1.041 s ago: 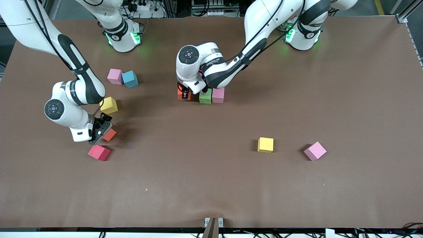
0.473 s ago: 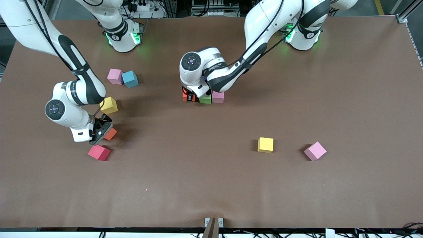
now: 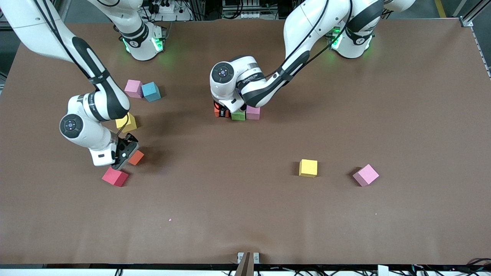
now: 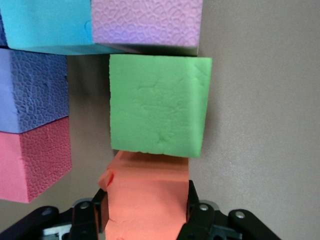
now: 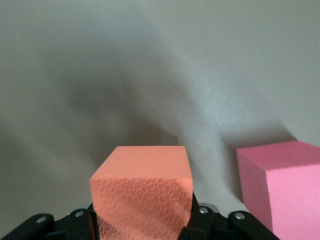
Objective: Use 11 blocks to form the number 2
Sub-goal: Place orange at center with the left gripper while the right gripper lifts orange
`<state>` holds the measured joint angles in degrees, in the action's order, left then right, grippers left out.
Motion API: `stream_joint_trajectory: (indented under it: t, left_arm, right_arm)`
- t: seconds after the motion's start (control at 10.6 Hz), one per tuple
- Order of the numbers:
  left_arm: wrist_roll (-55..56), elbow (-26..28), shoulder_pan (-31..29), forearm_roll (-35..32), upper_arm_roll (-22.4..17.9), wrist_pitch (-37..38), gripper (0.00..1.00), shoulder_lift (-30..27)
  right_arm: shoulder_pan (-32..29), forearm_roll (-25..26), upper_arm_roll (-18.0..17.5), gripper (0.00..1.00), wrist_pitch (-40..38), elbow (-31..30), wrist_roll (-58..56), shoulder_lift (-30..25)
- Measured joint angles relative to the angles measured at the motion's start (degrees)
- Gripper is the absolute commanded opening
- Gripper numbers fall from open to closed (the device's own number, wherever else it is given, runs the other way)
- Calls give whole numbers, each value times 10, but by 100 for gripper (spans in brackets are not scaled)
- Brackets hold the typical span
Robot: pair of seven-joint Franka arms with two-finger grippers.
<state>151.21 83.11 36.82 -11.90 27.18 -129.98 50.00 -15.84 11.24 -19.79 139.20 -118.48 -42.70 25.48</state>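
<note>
**Both grippers clamped on orange cubes; the digit about half built**

The left gripper [image 3: 223, 112] pinched an orange cube [image 4: 147, 197] at table level, edge against the green cube [image 3: 238, 114], which touched a pink cube [image 3: 253, 112]. The left wrist view showed more cubes packed beside these: cyan [image 4: 45, 22], purple [image 4: 31, 90] and red-pink [image 4: 32, 160]. That cluster, mid-table near the robot bases, was the half-built number 2.

The right gripper [image 3: 128, 153] pinched a second orange cube [image 5: 143, 192], just off the table beside a red cube [image 3: 114, 176].

Risks, as I judged them: the left cube sat slightly skewed, so letting go could leave a gap or nudge the green one. Foam gives under the jaws; the right cube could twist in transit.

Brown matte table [image 3: 245, 214]; loose cubes scattered: yellow [image 3: 308, 168], pink [image 3: 366, 174]. Cabling and frame rails along the edges.
</note>
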Motion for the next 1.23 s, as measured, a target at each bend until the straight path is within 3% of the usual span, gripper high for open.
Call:
stream_joint_trajectory:
  t: [0.19, 0.57, 1.23]
  left_arm:
    - [0, 1, 0, 0, -2, 0, 10, 2]
    - [0, 2, 0, 0, -3, 0, 10, 3]
    - [-7, 3, -2, 0, -3, 7, 11, 2]
  right_arm:
    - [12, 0, -15, 44, -31, 12, 33, -13]
    - [93, 0, 14, 45, -43, 13, 113, -29]
    - [99, -1, 22, 45, -44, 13, 132, -29]
